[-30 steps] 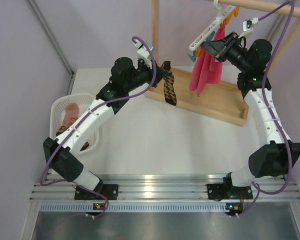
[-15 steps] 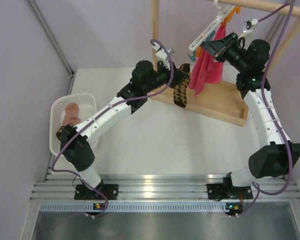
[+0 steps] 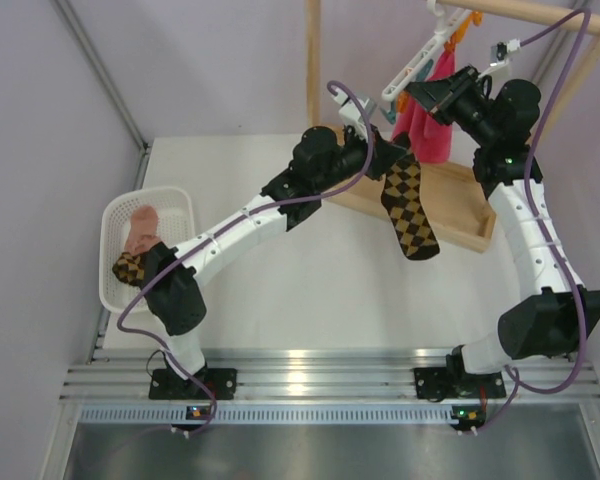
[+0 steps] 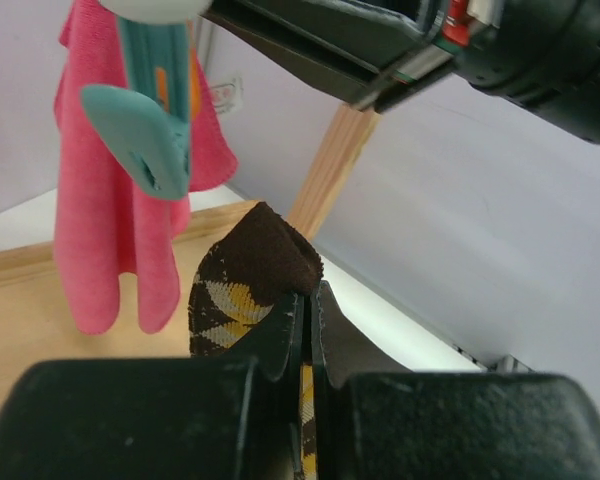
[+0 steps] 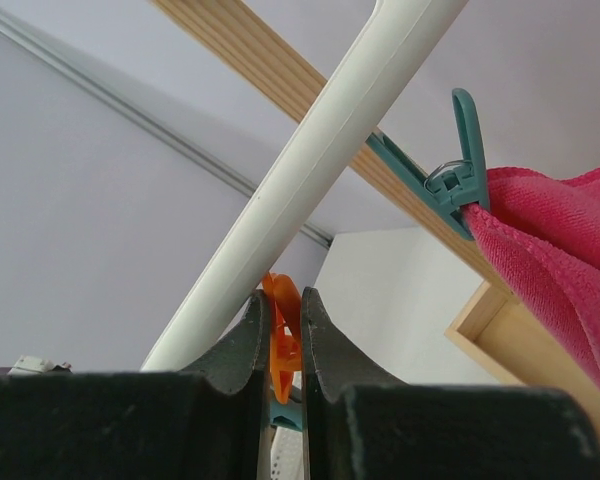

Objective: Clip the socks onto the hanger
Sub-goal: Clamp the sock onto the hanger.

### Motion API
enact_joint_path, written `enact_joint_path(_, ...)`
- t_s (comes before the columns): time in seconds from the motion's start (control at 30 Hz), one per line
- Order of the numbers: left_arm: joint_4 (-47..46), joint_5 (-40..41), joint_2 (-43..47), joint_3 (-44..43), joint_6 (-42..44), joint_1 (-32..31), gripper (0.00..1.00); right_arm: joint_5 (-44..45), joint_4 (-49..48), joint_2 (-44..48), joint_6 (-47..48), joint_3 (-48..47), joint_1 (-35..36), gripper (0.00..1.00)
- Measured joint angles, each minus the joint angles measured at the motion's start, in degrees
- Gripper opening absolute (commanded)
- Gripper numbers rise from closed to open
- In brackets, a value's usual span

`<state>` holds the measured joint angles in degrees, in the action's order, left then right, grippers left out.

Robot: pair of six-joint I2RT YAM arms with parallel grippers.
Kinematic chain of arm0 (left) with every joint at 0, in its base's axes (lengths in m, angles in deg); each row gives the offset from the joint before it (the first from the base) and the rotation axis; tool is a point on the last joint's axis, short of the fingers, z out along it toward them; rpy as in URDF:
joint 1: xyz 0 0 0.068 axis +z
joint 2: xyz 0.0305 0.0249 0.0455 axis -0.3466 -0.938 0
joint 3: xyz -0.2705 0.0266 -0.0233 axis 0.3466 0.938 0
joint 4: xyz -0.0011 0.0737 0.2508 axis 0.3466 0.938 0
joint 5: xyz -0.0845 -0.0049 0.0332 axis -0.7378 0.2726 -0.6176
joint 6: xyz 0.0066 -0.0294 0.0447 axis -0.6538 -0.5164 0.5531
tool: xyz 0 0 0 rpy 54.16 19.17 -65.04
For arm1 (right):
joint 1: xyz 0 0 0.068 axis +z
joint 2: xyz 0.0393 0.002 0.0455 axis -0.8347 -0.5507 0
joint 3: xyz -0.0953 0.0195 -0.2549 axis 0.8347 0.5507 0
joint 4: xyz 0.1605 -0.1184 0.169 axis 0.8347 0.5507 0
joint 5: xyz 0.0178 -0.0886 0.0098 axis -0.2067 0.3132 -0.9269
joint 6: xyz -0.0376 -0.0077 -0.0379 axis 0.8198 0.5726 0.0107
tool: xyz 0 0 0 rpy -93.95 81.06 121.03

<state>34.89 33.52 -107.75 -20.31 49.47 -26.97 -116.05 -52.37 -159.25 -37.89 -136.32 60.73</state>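
My left gripper [image 3: 388, 152] is shut on the cuff of a brown and yellow diamond-check sock [image 3: 408, 208], which hangs below it over the wooden base. In the left wrist view the dark cuff [image 4: 270, 262] sticks up from my shut gripper [image 4: 307, 300], just below a teal clip [image 4: 145, 140]. The white hanger [image 3: 420, 60] hangs tilted from the rack's top rail. My right gripper [image 3: 412, 98] is shut on an orange clip [image 5: 283, 325] under the hanger bar [image 5: 310, 150]. A second check sock [image 3: 130, 266] lies in the basket.
A bright pink cloth [image 3: 430, 125] hangs from a teal clip [image 5: 462, 175] on the hanger. The wooden rack has a post [image 3: 313, 60] and a tray base [image 3: 460, 205]. A white basket [image 3: 115, 250] at the left holds a peach-pink sock [image 3: 140, 228].
My left arm has swung right, carrying the sock from the rack's left end to just under the hanger. The right gripper has stayed on the clip.
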Motion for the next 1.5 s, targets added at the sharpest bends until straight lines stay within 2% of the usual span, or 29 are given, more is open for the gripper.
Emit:
enact_joint_path(0.23, -0.09, 4.17, -3.76, -4.66, 0.31, 0.04, 0.00, 0.28, 0.20, 0.42, -0.20, 0.02, 0.24, 0.00)
enact_joint_path(0.67, -2.40, 9.68, -3.80, -4.83, 3.43, 0.39, 0.00, 0.46, 0.37, 0.74, -0.20, 0.11, 0.26, 0.00)
enact_joint_path(1.5, -5.03, 8.81, -3.78, -3.69, 3.08, 1.40, 0.00, 0.50, 0.17, 0.74, 0.31, 0.13, 0.26, 0.00)
